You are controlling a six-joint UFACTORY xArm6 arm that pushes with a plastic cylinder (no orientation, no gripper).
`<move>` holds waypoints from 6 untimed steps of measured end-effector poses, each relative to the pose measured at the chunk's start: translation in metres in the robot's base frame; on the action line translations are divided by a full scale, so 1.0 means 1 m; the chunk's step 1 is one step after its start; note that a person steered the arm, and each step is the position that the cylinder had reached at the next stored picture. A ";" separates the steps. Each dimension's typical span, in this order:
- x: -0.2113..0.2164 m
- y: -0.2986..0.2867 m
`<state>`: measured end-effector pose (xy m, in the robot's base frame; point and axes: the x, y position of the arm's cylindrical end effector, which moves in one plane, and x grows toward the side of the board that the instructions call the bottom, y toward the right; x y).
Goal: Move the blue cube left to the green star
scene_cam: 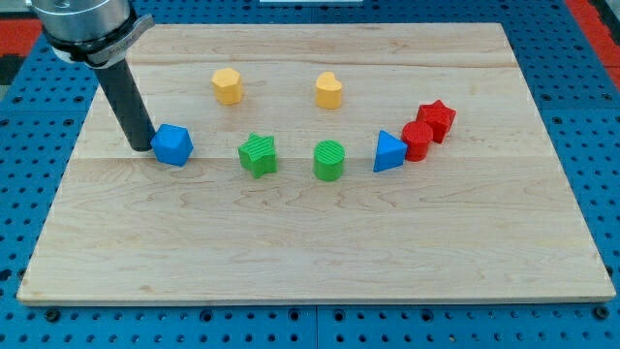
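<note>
The blue cube (172, 144) lies on the wooden board at the view's left, a little above the middle. The green star (258, 154) lies to its right with a gap of about one block width between them. My tip (141, 147) stands on the board just left of the blue cube, touching or nearly touching its left side. The dark rod rises from there up to the view's top left corner.
A green cylinder (329, 160) lies right of the star, then a blue triangle (389, 152), a red cylinder (418, 141) and a red star (437, 119). A yellow hexagon (227, 85) and a yellow heart (328, 90) lie nearer the view's top.
</note>
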<state>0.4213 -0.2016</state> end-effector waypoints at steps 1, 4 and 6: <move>0.000 0.047; -0.086 0.035; -0.107 0.140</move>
